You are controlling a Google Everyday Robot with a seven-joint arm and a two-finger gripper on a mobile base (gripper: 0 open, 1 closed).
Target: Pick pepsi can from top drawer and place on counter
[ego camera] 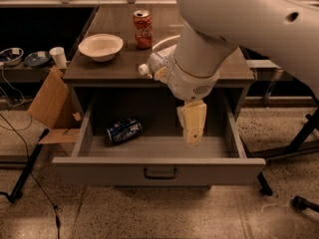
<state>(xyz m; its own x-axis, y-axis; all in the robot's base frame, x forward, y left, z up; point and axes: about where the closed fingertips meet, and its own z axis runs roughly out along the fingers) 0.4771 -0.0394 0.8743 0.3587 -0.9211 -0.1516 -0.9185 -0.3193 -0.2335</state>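
The pepsi can (123,130) lies on its side in the left part of the open top drawer (159,169), blue with white markings. My gripper (192,133) hangs from the large white arm over the drawer's middle-right, well to the right of the can and apart from it. It holds nothing that I can see. The counter (114,66) sits above the drawer; the arm hides much of its right half.
On the counter stand a red Coca-Cola can (142,29), a white bowl (100,46) and a clear plastic bottle (153,66), mostly hidden by the arm. A cardboard box (50,103) leans at the cabinet's left. Cables and stand legs lie on the floor.
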